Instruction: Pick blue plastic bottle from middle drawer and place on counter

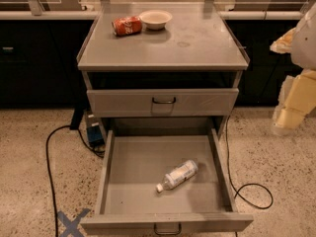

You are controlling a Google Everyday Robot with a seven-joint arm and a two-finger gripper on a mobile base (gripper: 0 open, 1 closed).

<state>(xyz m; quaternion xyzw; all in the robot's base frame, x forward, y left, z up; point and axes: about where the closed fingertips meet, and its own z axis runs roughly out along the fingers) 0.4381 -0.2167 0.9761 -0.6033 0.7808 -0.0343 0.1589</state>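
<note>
The blue plastic bottle [177,175] lies on its side in the open middle drawer [133,157]. The end effector [295,100] hangs at the right edge, well apart from it; its jaws are open.

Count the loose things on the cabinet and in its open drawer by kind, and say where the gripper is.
Bottles: 1, the blue plastic bottle, lying in the middle drawer.
Cans: 1, the red soda can, on the counter.
Bowls: 1, the white bowl, on the counter.
Total: 3.
The gripper is at the right edge of the view, higher than the counter.
</note>
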